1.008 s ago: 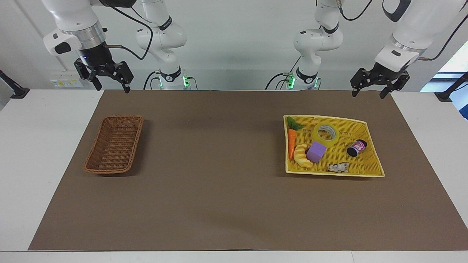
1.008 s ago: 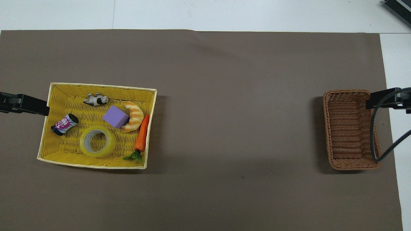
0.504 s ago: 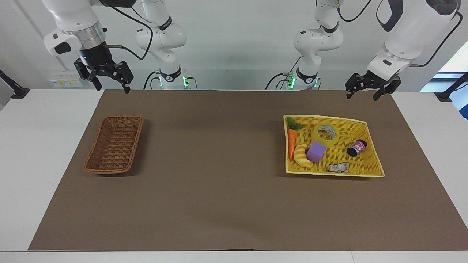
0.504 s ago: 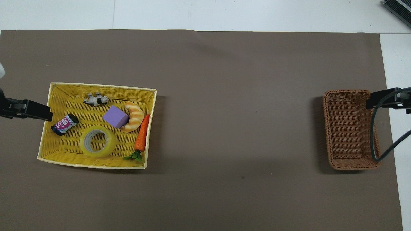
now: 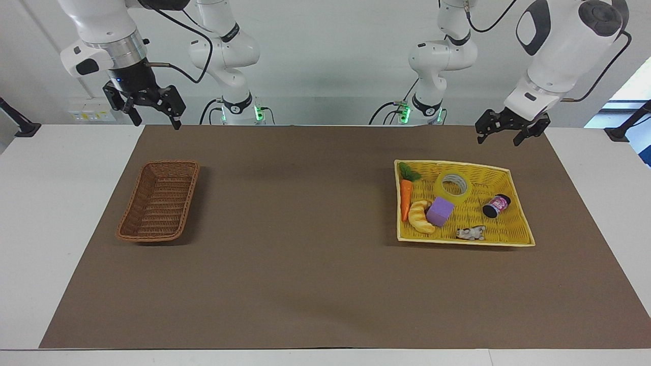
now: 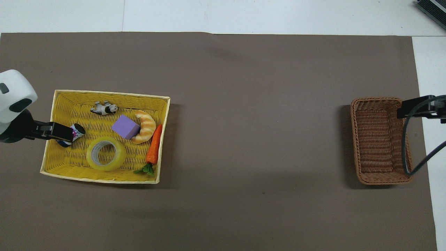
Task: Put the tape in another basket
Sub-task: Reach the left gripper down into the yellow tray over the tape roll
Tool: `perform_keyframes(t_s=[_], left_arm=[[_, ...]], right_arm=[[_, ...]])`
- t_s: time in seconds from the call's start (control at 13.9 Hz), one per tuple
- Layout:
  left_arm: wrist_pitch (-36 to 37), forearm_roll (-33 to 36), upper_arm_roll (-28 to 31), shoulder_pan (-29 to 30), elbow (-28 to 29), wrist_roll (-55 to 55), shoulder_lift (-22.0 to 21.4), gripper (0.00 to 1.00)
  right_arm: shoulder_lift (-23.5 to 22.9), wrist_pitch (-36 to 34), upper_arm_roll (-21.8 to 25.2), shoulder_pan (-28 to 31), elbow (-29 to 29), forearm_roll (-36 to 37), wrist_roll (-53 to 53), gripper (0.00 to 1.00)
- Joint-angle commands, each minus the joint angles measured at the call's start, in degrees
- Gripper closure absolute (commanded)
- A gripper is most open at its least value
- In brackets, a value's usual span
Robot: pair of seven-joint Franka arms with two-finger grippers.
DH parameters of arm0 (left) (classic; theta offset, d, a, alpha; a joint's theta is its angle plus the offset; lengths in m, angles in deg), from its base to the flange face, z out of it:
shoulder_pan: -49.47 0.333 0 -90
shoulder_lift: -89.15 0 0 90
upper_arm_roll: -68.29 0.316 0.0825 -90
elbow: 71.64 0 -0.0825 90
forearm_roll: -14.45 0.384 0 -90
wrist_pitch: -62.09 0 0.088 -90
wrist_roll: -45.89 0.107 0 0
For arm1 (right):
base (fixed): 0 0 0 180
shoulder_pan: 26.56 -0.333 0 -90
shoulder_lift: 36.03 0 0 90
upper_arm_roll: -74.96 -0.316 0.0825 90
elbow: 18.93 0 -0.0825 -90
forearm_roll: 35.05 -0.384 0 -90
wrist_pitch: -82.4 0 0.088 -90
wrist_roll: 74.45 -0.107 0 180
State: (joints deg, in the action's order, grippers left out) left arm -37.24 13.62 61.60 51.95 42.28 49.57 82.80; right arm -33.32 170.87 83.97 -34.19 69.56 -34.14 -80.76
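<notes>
The left gripper [image 5: 497,138] is on the move, jaws spread wide and holding nothing: a second ago it hung over the bare mat by the left arm's end of the table, and now it has swung inward and dipped lower, up in the air over the rim of the yellow basket [image 5: 524,223]. From overhead its dark fingers [image 6: 59,130] have slid in from the edge and now cover part of the small purple-labelled can [image 6: 77,130] lying on its side. The tape [image 5: 453,187] has not budged; it lies flat in the yellow basket, core up, below the open jaws and a little toward the table's middle from them, untouched. Beside it sit the purple block [image 5: 440,211], the croissant toy [image 5: 420,217], the carrot toy [image 5: 405,195] and the little panda figure [image 5: 471,233], all just where they were. At the right arm's end, the right gripper [image 5: 152,114] waits, jaws released and empty, in the same spot as before, in the air above the mat's edge, with the brown wicker basket [image 5: 133,223] lying empty on the mat below and forward of its jaws, unmoved.
</notes>
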Motion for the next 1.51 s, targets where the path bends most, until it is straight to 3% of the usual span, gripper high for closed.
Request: perform_keyframes(t_s=[0.0,0.65,1.3,1.44], left_arm=[[-7.1,-0.8,0.0,0.2,8.5,0.5,-2.4,0.00],[-20.7,-0.8,0.0,0.4,14.5,1.2,6.7,0.00],[-25.1,-0.8,0.1,3.3,19.5,7.8,5.6,0.00],[-25.3,-0.9,0.1,3.4,19.8,7.5,6.5,0.06]], right_arm=[[-0.2,0.1,-0.3,0.9,-0.3,-0.9,0.7,0.00],[-0.2,0.1,-0.3,0.9,-0.3,-0.9,0.7,0.00],[-0.2,0.1,-0.3,0.9,-0.3,-0.9,0.7,0.00],[-0.2,0.1,-0.3,0.9,-0.3,-0.9,0.7,0.00]])
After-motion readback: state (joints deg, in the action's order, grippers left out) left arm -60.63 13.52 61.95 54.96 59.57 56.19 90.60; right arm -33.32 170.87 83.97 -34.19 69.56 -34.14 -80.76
